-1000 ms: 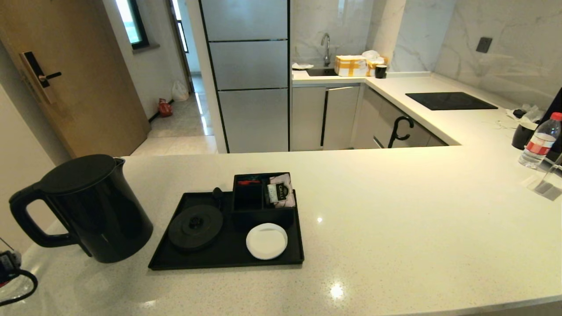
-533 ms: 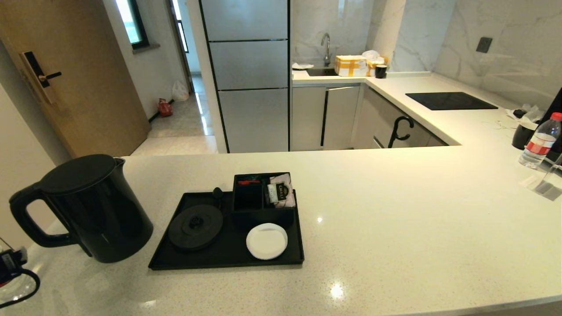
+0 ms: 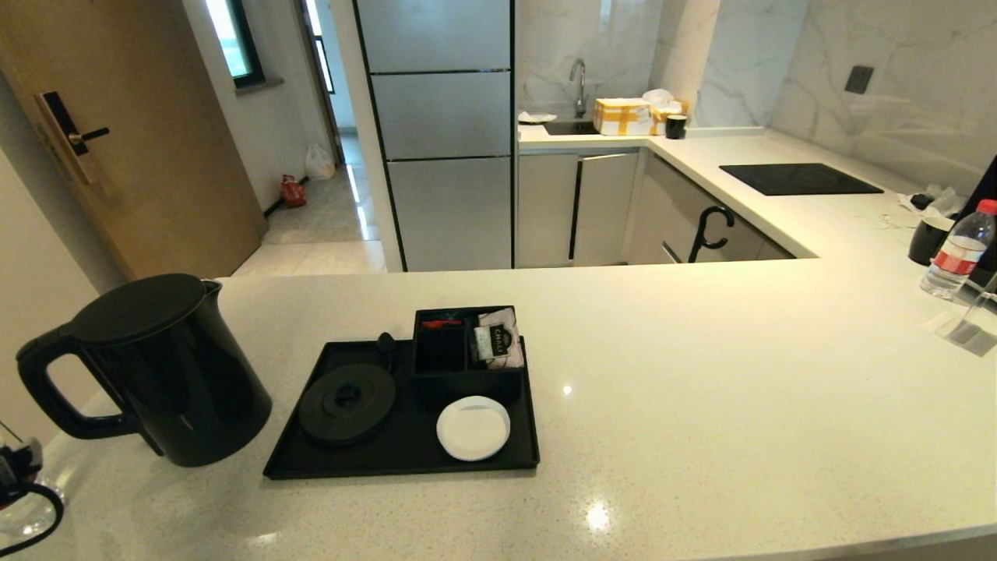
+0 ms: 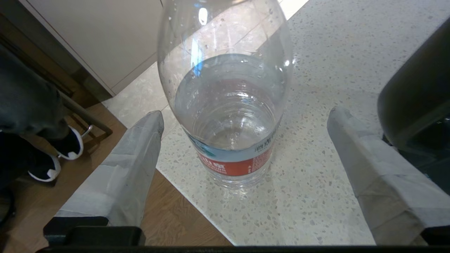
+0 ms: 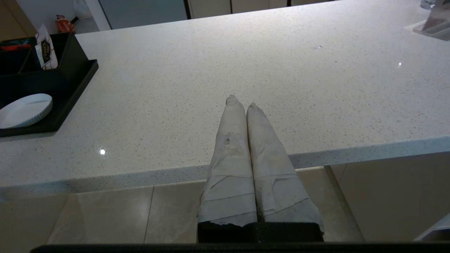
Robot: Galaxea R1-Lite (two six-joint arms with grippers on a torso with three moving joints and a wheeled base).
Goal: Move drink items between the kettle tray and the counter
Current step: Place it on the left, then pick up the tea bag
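A clear water bottle (image 4: 228, 105) with a red label stands on the speckled counter (image 4: 316, 196) near its corner; its cap is out of view. My left gripper (image 4: 246, 114) is open around it, both fingers apart from its sides. The black kettle (image 3: 156, 366) stands on the counter just left of the black tray (image 3: 405, 461). The tea sachet (image 3: 498, 339) leans in the tray's divided box (image 3: 459, 374). A second red-capped bottle (image 3: 956, 251) stands far right. My right gripper (image 5: 240, 102) is shut and empty over the counter's near edge.
The tray also bears the round kettle base (image 3: 347, 403) and the white coaster (image 3: 473, 428). A black cup (image 3: 927, 240) and a clear stand (image 3: 974, 327) sit by the far-right bottle. The black hob (image 3: 798, 178) lies at the back right.
The bit of my left arm and its cable at the bottom left corner of the head view has shifted slightly. The kettle, the tray and the far bottle have not moved.
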